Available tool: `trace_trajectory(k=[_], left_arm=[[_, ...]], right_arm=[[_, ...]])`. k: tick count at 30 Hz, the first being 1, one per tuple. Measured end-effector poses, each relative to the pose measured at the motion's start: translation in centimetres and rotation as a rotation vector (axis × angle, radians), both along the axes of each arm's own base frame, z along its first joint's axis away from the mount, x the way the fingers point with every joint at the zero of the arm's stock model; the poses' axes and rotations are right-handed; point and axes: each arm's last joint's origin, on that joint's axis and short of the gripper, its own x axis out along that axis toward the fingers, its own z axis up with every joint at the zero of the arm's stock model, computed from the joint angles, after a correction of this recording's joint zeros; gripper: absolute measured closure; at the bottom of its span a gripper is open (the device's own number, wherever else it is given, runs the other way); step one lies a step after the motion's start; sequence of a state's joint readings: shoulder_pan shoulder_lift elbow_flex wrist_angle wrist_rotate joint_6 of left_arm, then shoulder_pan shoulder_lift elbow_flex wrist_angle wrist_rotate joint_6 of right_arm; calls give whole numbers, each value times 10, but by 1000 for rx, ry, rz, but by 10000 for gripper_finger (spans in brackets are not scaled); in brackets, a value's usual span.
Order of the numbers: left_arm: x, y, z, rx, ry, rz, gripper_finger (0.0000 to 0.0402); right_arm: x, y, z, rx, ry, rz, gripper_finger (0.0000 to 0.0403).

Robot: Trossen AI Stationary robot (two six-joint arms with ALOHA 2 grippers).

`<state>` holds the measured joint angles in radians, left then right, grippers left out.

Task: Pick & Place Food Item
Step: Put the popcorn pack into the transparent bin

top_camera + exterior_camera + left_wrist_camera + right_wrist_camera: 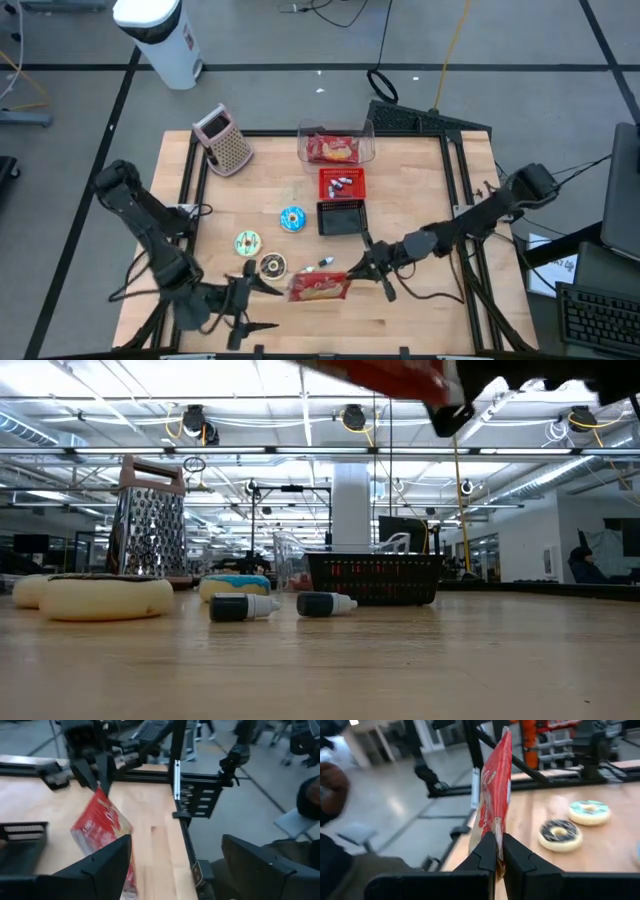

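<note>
Right hand (pixel 499 851) pinches red snack bag (pixel 494 795); left hand (pixel 262 305) spread, just beside it

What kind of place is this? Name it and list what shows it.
Probably a robotics lab in a large open industrial hall. The wooden table stands in a dark metal frame on a taped concrete floor, cables trail across that floor, and the low view shows exposed ceiling ducts and distant workstations.

arms: two, dark, jointed segments | cabling: black cables trail from both arm bases | left gripper (pixel 250 303): two slim black fingers | right gripper (pixel 499 851): two black, flat-faced, wedge-shaped fingers on a black block
</note>
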<state>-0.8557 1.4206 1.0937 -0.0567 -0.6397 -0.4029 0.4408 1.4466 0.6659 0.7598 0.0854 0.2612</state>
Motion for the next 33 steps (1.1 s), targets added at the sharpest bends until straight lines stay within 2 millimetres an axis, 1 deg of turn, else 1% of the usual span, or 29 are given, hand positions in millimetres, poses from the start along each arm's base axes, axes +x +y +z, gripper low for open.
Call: trace_trajectory(k=[3, 6, 8, 12, 16, 20, 23, 28, 33], left_arm=[[5, 16, -20, -42, -20, -64, 94], [0, 39, -33, -62, -15, -108, 88], [-13, 56, -35, -77, -38, -107, 84], [-45, 87, -35, -112, -106, -95, 80], [-73, 112, -39, -138, -196, -90, 87], [-94, 130, -50, -158, -266, -96, 93], [-105, 141, -62, -174, -291, -88, 92], [-116, 157, -82, -198, -342, -50, 83], [-122, 171, -95, -179, -374, -3, 78]], right_arm=[[-10, 2, 7, -50, 24, -66, 402], [-20, 3, 14, -70, 38, -115, 402], [-28, 4, 18, -87, 51, -137, 401], [-41, 8, 24, -146, 58, -171, 401], [-50, 13, 27, -231, 49, -146, 400], [-56, 16, 26, -280, 61, -111, 400], [-56, 16, 25, -273, 79, -114, 400], [-56, 15, 24, -262, 93, -123, 400], [-56, 15, 24, -265, 92, -123, 400]])
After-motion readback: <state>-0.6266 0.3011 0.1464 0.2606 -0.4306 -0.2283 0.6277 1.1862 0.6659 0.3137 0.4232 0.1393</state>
